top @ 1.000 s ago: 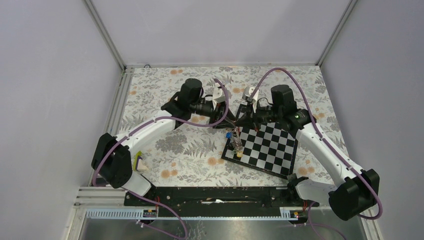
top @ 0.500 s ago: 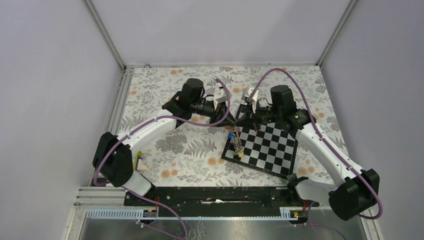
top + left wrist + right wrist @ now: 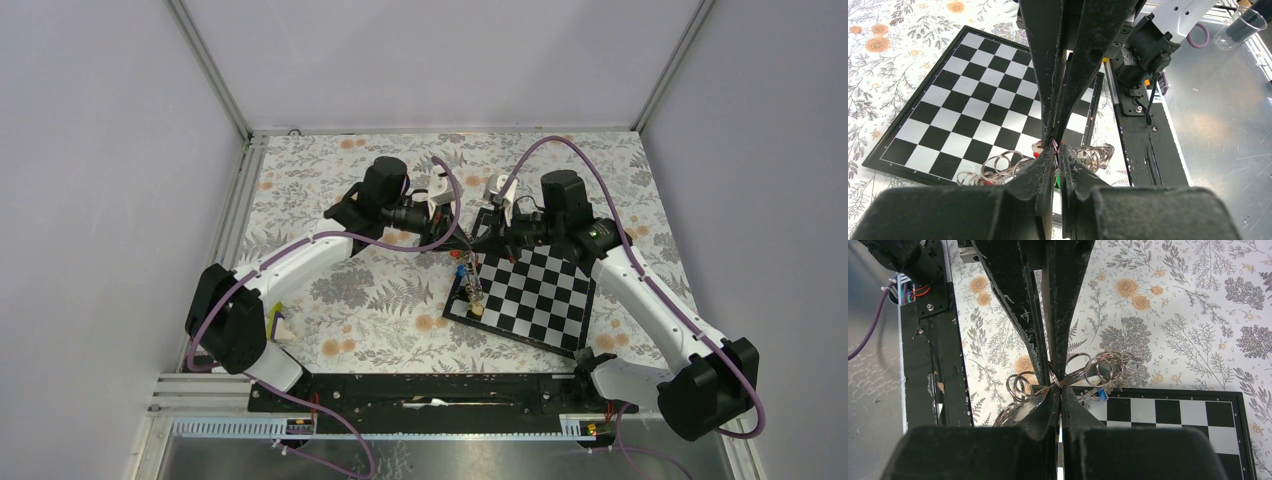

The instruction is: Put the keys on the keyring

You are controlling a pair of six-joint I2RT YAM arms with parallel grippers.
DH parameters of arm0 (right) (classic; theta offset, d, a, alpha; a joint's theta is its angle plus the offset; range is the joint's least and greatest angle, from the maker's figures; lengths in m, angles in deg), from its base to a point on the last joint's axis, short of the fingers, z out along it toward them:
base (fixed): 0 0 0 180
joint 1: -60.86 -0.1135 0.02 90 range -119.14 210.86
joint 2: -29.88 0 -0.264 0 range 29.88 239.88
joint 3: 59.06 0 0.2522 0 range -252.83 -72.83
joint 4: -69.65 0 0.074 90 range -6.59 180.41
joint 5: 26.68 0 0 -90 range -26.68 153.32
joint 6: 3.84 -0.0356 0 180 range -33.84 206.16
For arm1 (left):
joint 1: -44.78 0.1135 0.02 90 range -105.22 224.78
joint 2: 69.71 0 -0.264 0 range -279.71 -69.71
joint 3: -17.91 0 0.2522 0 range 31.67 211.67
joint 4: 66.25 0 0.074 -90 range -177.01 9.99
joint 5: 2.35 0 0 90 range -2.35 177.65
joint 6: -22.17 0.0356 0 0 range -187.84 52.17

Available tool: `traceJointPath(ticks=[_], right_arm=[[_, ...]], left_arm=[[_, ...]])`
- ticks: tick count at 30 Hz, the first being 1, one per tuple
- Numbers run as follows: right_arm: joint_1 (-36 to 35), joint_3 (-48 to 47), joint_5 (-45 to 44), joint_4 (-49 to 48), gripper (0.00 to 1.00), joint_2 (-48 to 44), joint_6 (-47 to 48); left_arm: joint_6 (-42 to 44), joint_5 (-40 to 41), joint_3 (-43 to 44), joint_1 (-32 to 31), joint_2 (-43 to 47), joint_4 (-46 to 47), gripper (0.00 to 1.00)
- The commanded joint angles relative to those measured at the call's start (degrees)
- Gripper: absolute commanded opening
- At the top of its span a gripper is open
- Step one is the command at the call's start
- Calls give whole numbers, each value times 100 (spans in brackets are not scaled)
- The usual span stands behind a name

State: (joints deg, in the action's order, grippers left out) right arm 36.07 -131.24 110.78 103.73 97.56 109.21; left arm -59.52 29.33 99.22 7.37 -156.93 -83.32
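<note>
Since both arms met tip to tip over the far-left corner of the chessboard (image 3: 540, 295), top view put the left gripper (image 3: 457, 247) and right gripper (image 3: 475, 245) on one spot, the keys (image 3: 468, 288) strung below along the board's left edge. Left wrist: own jaws at a thin slit, couldn't tell if they had bite; silver split rings (image 3: 998, 167) bunched underneath. Right wrist: jaws pinched fully together on the keys where a ring wire crossed the tips, blue tag (image 3: 1102, 395) beneath. Could pick out the keyring's split rings in both wrist views. Looked like mid-threading. Next move needed the left pinch confirmed, then the right jaws opened while left held steady.
</note>
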Motion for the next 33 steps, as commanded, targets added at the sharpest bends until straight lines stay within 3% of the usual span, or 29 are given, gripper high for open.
traceJointPath(ticks=[1, 3, 7, 12, 19, 24, 33], right_arm=[[-60, -40, 124, -271, 0, -77, 50], [-61, -23, 116, -268, 0, -84, 66], [-58, 37, 129, -269, 2, -140, 115], [-62, 184, 149, -485, 26, -448, 44], [19, 203, 342, -505, 43, -704, 47], [79, 106, 457, -506, 41, -748, -8], [80, 160, 640, -503, 32, -665, 24]], left_arm=[[-26, -74, 251, -1, 3, 250, 7], [-43, -97, 251, -3, 11, 261, 0], [-89, -229, 210, 10, 92, 301, 0], [-568, -567, -78, 100, 293, 942, 0], [-2127, -922, -667, 171, 424, 2785, 0], [-3171, -998, -1190, 199, 430, 4412, 0], [-3383, -976, -1354, 202, 460, 4733, 0]])
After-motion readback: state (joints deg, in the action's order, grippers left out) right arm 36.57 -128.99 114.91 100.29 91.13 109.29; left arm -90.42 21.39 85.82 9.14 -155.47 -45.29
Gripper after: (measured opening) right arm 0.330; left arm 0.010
